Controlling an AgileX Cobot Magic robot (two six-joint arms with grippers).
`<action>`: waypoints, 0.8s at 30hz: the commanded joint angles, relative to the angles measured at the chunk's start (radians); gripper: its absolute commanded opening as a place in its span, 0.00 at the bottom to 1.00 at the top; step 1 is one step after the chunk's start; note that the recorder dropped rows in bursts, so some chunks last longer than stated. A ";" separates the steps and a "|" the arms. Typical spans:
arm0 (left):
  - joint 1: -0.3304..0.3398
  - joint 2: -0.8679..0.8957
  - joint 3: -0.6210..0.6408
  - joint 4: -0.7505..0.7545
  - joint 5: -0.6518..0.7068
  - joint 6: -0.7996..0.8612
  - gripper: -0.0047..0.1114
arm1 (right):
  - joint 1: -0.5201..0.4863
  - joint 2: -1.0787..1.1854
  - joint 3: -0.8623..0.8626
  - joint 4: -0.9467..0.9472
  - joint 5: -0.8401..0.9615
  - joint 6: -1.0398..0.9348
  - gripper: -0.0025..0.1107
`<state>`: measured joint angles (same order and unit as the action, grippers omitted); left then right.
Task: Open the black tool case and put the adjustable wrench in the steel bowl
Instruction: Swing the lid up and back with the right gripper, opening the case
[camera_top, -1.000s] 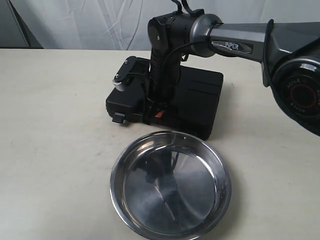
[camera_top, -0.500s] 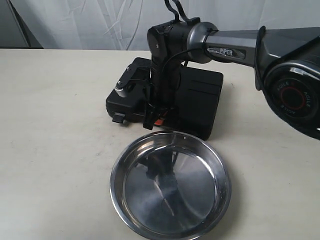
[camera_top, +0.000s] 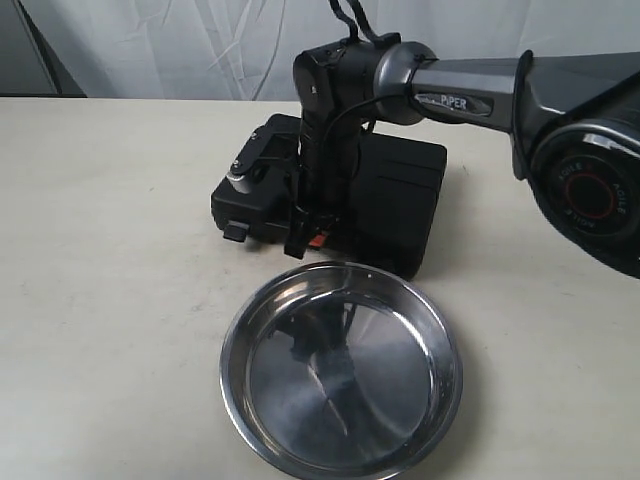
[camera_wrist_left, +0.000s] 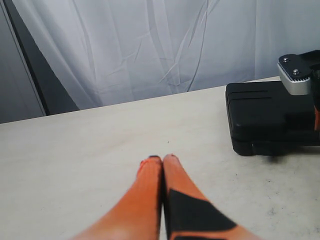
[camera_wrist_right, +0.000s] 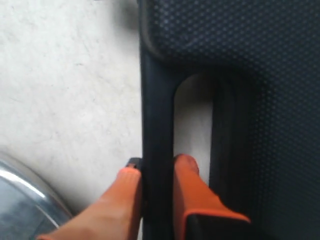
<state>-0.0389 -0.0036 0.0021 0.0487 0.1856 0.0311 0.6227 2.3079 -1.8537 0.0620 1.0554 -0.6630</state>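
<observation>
The black tool case (camera_top: 400, 195) lies closed at the middle of the table, behind the steel bowl (camera_top: 232, 345). My right gripper (camera_top: 306, 240) reaches down at the case's front edge. In the right wrist view it (camera_wrist_right: 157, 167) is shut on the case's black handle bar (camera_wrist_right: 157, 115), one orange finger on each side. The bowl's rim (camera_wrist_right: 22, 177) shows at a corner there. My left gripper (camera_wrist_left: 162, 159) is shut with nothing in it, well above bare table, with the case (camera_wrist_left: 265, 112) off to one side. The adjustable wrench is hidden.
The bowl holds nothing but reflections. A white curtain (camera_top: 180, 45) hangs behind the table. The right arm's silver wrist part (camera_wrist_left: 295, 80) shows above the case in the left wrist view. Bare tabletop (camera_top: 110, 260) stretches left of the case and bowl.
The right gripper is still at the case's front edge, at about the same height. In the last half second it barely moved. The case and bowl stayed put.
</observation>
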 joint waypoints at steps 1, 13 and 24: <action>-0.004 0.004 -0.002 -0.002 -0.005 -0.001 0.04 | -0.004 -0.085 -0.007 -0.011 -0.024 0.009 0.01; -0.004 0.004 -0.002 -0.002 -0.005 -0.001 0.04 | -0.004 -0.176 -0.007 -0.119 -0.027 0.070 0.01; -0.004 0.004 -0.002 -0.002 -0.005 -0.001 0.04 | -0.021 -0.273 -0.007 -0.669 -0.136 0.415 0.01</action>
<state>-0.0389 -0.0036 0.0021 0.0487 0.1856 0.0311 0.6244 2.0483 -1.8537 -0.5211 0.9220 -0.3040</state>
